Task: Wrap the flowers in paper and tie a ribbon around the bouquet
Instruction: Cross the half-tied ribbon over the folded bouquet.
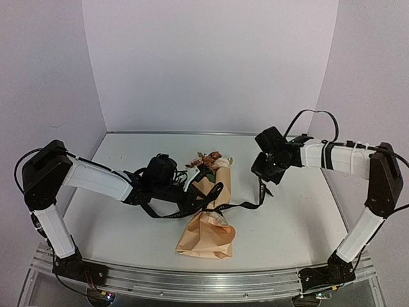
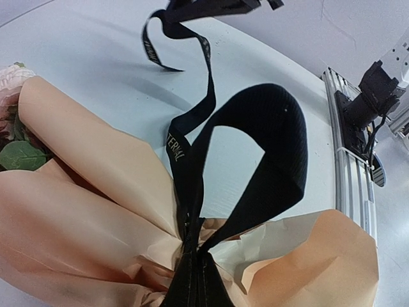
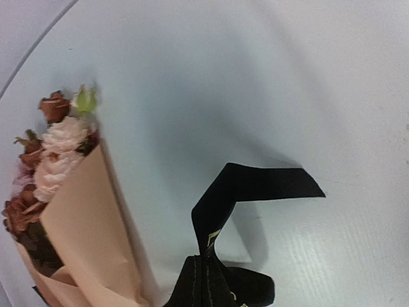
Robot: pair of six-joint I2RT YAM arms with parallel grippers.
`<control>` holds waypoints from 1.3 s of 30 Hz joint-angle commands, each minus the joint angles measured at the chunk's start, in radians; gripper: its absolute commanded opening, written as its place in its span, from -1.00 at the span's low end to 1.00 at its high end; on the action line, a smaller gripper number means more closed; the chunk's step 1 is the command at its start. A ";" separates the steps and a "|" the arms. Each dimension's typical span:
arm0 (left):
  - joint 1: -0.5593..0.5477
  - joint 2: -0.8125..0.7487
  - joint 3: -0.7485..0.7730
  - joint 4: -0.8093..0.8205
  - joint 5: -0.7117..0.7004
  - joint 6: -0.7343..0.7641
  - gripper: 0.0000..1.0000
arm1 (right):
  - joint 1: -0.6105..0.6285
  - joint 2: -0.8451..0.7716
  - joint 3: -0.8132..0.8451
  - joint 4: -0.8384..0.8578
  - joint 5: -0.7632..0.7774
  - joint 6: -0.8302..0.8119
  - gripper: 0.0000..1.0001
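The bouquet lies in the middle of the table. Its tan paper (image 1: 206, 233) (image 2: 77, 204) (image 3: 86, 224) is cinched at the waist, and the pink and brown flowers (image 1: 212, 160) (image 3: 54, 153) point to the far side. The black ribbon (image 1: 220, 206) (image 2: 271, 147) (image 3: 255, 185) crosses the waist. My left gripper (image 1: 190, 195) (image 2: 193, 272) is shut on the ribbon right at the cinch, where a loop rises from its tips. To the right of the bouquet, my right gripper (image 1: 264, 182) (image 3: 208, 281) is shut on the ribbon near one end, and a short tail sticks out past it.
An aluminium rail (image 1: 204, 281) (image 2: 348, 173) runs along the near table edge and carries the arm bases (image 2: 374, 96). White backdrop walls (image 1: 211, 64) close the table at the back and both sides.
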 commanded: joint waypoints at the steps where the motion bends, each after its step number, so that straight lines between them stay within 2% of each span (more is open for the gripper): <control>1: -0.005 -0.044 -0.006 0.064 0.022 0.034 -0.99 | 0.054 0.065 0.189 0.005 -0.063 0.025 -1.00; 7: -0.005 -0.035 -0.001 0.056 0.016 0.048 -0.99 | 0.098 0.163 0.372 0.009 -0.192 0.032 -1.00; 17: -0.007 -0.067 -0.069 0.134 -0.031 0.089 -0.99 | 0.123 0.259 0.481 0.083 -0.400 0.101 -1.00; 26: -0.006 -0.049 -0.086 0.217 -0.044 0.080 -0.97 | 0.146 0.284 0.501 0.146 -0.556 0.158 -1.00; 34: -0.006 0.041 0.046 0.119 -0.066 0.075 -0.99 | 0.134 0.272 0.429 0.146 -0.565 0.096 -1.00; 36: -0.005 0.065 0.089 0.071 -0.094 0.070 -0.99 | 0.132 0.294 0.454 0.145 -0.596 0.093 -1.00; 39: -0.005 0.072 0.085 0.089 -0.169 0.008 -1.00 | 0.138 0.326 0.484 0.145 -0.617 0.105 -1.00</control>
